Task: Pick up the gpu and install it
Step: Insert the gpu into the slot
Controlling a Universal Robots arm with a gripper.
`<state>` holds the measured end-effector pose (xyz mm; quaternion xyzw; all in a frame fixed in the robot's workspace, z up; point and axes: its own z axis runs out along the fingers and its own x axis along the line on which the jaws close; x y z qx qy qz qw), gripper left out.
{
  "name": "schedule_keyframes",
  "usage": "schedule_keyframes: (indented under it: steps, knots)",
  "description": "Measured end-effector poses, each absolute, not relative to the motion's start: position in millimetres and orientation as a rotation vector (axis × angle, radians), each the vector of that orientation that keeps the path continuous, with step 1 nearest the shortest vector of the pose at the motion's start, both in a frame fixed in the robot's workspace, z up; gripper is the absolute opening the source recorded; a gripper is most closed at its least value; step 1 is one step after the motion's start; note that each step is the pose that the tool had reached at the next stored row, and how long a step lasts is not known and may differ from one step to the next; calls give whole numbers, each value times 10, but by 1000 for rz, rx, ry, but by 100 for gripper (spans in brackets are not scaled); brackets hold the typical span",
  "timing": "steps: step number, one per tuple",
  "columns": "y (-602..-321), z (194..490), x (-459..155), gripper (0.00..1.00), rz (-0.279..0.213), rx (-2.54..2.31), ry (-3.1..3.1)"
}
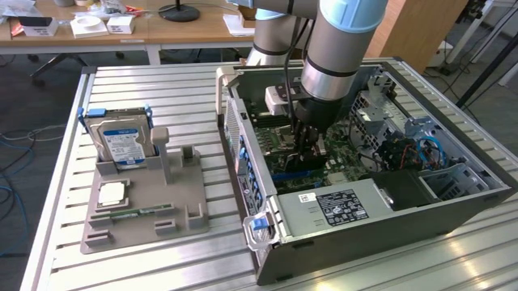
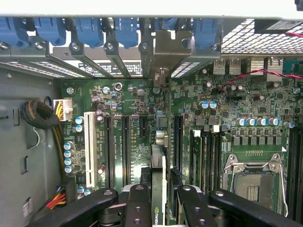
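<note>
The gpu point(image 2: 158, 163) hangs edge-on over the green motherboard point(image 2: 128, 94) inside the open computer case point(image 1: 389, 242). It is a thin card with a small logo on its near edge. Its metal bracket point(image 2: 166, 49) stands up among the rear slot covers. My gripper point(image 2: 159, 184) is shut on the card, one black finger point(image 2: 140, 198) on each side of it. In the exterior view the gripper point(image 1: 307, 148) reaches straight down into the case, with the dark gpu point(image 1: 304, 162) at its tips just above the board.
Black expansion slots point(image 2: 125, 146) and a white slot point(image 2: 88, 146) lie beside the card, and an empty processor socket point(image 2: 253, 184) sits further off. A power supply point(image 1: 340, 206) fills the case's near end. On the exterior view's left a grey holder point(image 1: 162, 209) carries a hard drive point(image 1: 121, 142), a chip point(image 1: 111, 194) and a memory stick point(image 1: 133, 213).
</note>
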<state>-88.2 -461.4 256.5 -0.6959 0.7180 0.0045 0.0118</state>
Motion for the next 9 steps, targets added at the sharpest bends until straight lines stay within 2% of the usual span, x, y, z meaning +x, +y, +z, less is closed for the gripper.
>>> schedule_keyframes:
  steps: [9]
  knots:
    - [-4614,2565,-888,26,13,-2169,2238]
